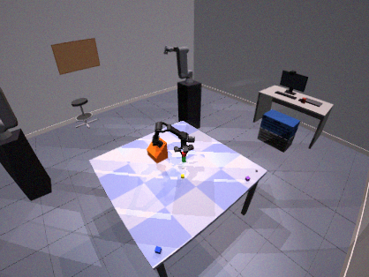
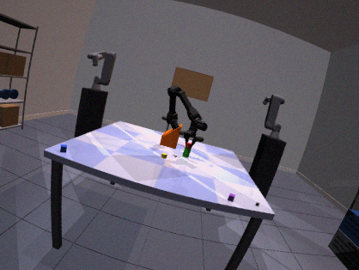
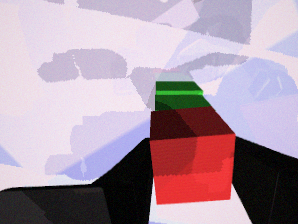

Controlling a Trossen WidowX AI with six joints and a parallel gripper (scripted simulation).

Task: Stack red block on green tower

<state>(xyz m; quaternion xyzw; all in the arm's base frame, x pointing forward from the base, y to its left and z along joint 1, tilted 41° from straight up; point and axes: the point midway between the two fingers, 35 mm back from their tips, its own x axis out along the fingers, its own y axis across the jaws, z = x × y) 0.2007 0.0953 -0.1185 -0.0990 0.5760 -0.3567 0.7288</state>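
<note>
The red block (image 1: 184, 154) (image 2: 188, 145) (image 3: 192, 170) is at the top of the green tower (image 1: 184, 160) (image 2: 186, 152) (image 3: 180, 102), with no gap visible between them in the top and exterior views. The tower stands upright on the table. My gripper (image 1: 184, 152) (image 2: 189, 143) (image 3: 184, 141) points down over the tower, with its black fingers parted on both sides of the red block and very close to its sides. The fingers are slightly open. Whether a finger still brushes the block is too fine to tell. The tower's lower part is visible in the wrist view.
An orange slanted block (image 1: 157, 151) (image 2: 171, 138) stands near the arm's base, beside the tower. A small yellow block (image 1: 183, 175) (image 2: 164, 156) lies in front of the tower. A purple block (image 1: 247, 178) (image 2: 231, 197) and a blue block (image 1: 158, 250) (image 2: 63, 148) lie near the table's edges.
</note>
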